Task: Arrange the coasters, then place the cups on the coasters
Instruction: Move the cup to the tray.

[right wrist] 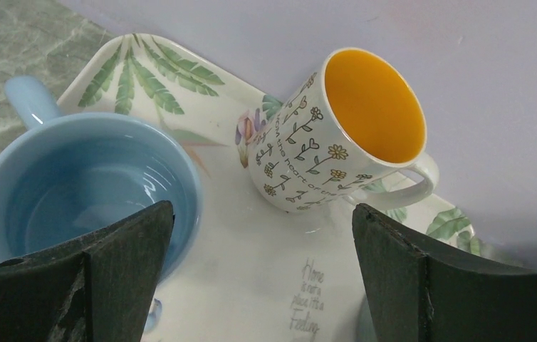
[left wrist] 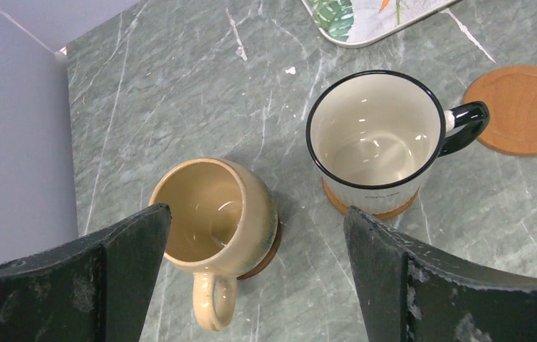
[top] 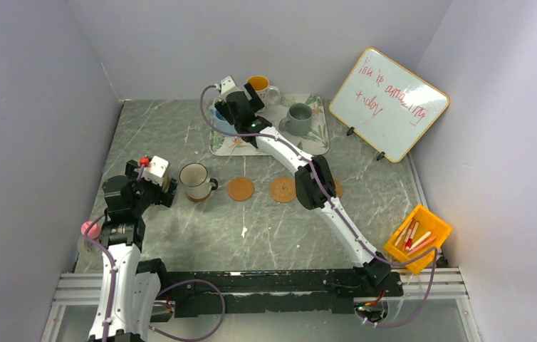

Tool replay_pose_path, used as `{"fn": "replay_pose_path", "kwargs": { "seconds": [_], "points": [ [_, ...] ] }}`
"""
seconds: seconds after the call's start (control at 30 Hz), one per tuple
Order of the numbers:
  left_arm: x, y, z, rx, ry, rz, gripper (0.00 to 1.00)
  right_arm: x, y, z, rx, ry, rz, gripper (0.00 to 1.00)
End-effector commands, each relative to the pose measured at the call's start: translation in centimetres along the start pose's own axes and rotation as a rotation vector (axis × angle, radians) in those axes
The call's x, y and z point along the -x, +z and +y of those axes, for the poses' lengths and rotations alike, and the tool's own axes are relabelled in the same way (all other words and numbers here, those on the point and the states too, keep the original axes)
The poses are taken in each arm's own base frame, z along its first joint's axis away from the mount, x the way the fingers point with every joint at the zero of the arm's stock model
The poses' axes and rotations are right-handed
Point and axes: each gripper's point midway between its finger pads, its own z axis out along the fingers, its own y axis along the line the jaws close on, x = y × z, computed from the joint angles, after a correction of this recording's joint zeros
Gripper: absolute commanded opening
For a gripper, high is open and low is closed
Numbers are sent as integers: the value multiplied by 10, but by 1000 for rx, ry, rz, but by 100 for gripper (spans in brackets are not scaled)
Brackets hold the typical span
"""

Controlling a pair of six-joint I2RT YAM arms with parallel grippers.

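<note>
The left tool (left wrist: 256, 214) hangs spread and empty above the tan cup (left wrist: 212, 214), which stands on a dark coaster (left wrist: 271, 251) on the tabletop (left wrist: 180, 92). Just beside it, the white cup with a dark rim (left wrist: 374, 135) sits on a second coaster (left wrist: 376, 214). A bare coaster (left wrist: 529, 107) lies near its handle. The right tool (right wrist: 262, 210), also spread and holding nothing, hovers over the leaf-print tray (right wrist: 180, 78), with the light blue cup (right wrist: 87, 192) and the flowered cup (right wrist: 337, 128) below it. The grey-green cup (top: 298, 118) stands on the same tray.

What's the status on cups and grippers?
Left gripper open above tan mug, white mug, both on coasters. Right gripper open over tray by blue mug. Nothing blocking.
</note>
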Motion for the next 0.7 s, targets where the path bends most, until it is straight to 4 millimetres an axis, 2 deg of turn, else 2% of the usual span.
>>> {"fn": "replay_pose_path", "kwargs": {
  "seconds": [0.0, 0.1, 0.33, 0.5, 0.67],
  "points": [
    [6, 1, 1, -6, 17, -24, 96, -12, 7, -2, -22, 49, 20, 100],
    [6, 1, 1, -11, 16, -22, 96, -20, 9, -13, -55, 63, 48, 100],
    [6, 1, -1, -21, 15, -20, 96, -34, 17, -57, -123, 67, 81, 100],
    [7, 2, -2, -26, 16, -22, 96, -47, 16, -69, -99, 74, 126, 100],
    [7, 2, -2, -28, 14, -21, 96, -56, 8, -74, -60, 72, 171, 100]
  ]
}}
